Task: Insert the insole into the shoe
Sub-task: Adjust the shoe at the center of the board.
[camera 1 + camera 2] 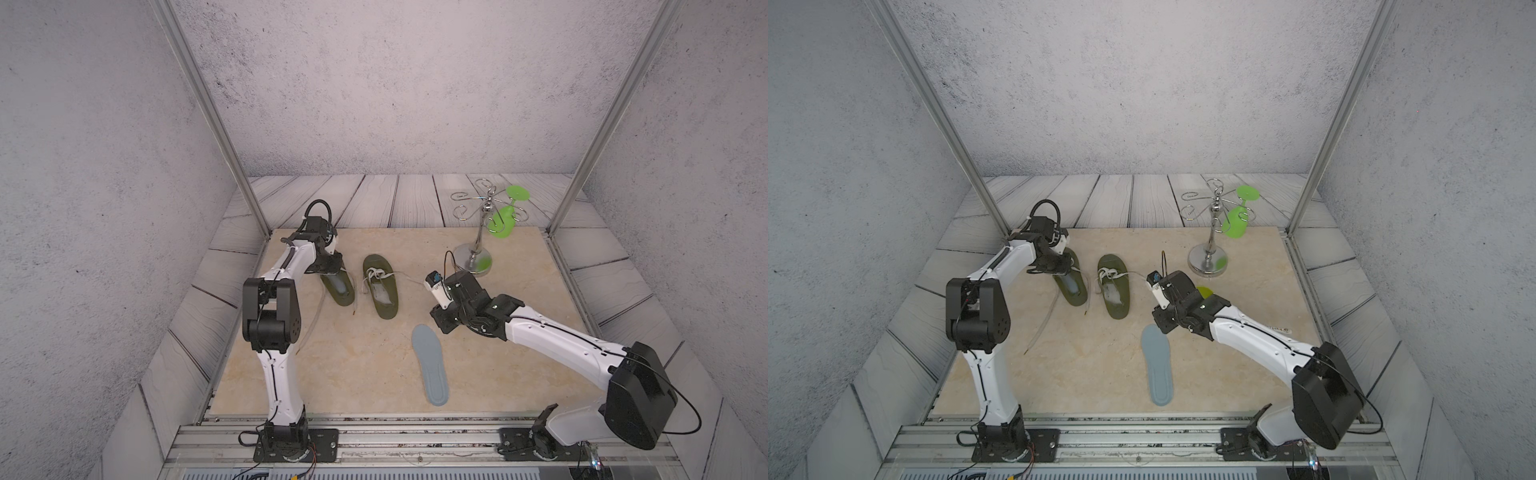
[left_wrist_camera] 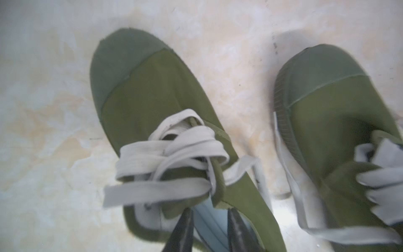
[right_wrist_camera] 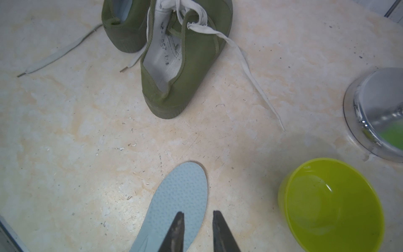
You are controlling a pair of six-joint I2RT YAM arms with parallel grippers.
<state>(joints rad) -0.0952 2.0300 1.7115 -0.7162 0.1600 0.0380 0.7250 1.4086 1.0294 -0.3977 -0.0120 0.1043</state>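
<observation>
Now I'm hovering the left gripper [image 2: 210, 209] over the left shoe [image 2: 152, 98], the right gripper [image 3: 198, 212] over the loose insole [image 3: 181, 192]. Both are gaping narrowly, empty.

Matt olive canvas shoe [image 3: 196, 76], dimpled blue insole [image 3: 181, 192], glossy plastic bowl [image 3: 349, 218], polished metal stand [image 3: 375, 98]

Olive shoes and a loose insole.
Filled shoe [image 2: 157, 87] and empty shoe [image 3: 196, 65] stand side by side, laces untied; the grey-blue loose insole [image 1: 431, 365] lies flat nearby.
</observation>
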